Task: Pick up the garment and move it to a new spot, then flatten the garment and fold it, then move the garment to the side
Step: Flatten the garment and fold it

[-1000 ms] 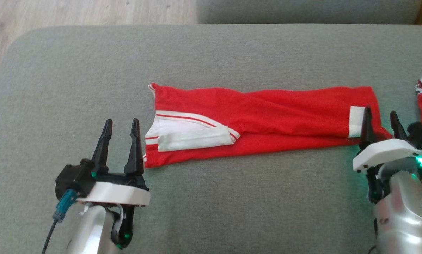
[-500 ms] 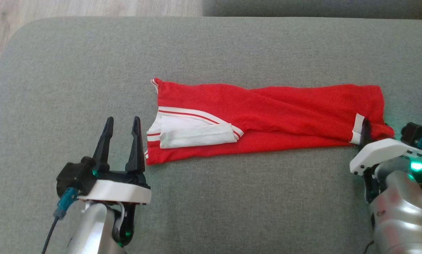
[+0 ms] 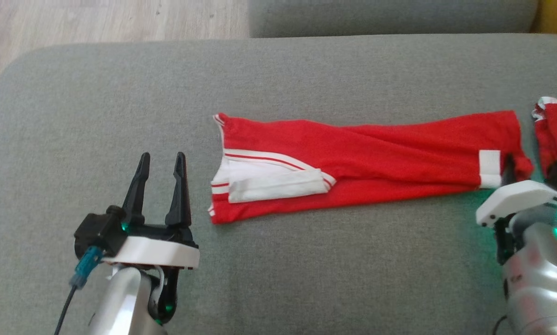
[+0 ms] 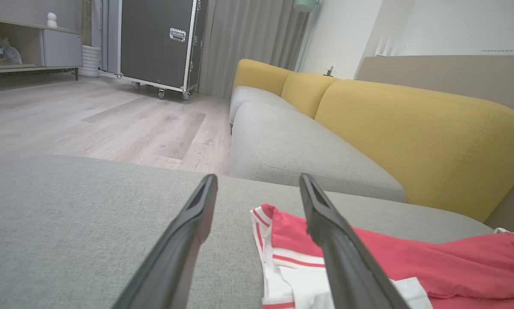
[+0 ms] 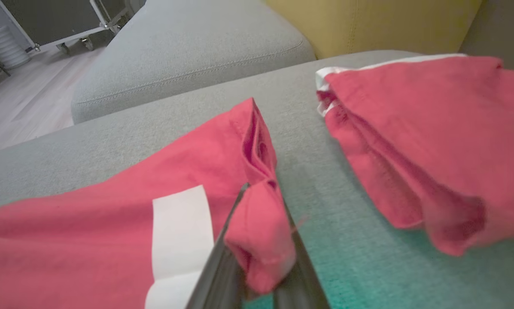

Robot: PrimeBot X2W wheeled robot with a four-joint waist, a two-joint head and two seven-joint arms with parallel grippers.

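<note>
Within the last second the right gripper changes from wide open to closed. As the right wrist view confirms, its fingers now pinch a bunched fold at the near right corner of the garment. The garment lies on the grey cushion as a long red strip running left to right. Its white-trimmed end is at the left, and a white patch sits just left of the pinch point. The left gripper is unchanged: fingers spread wide, empty, just left of the garment's near left corner and apart from it. A second red garment lies close beyond the right end, not touching. Judgement: the right-hand grasp appears secured, and the right gripper can likely lift and fold its end over without the left gripper taking hold.
</note>
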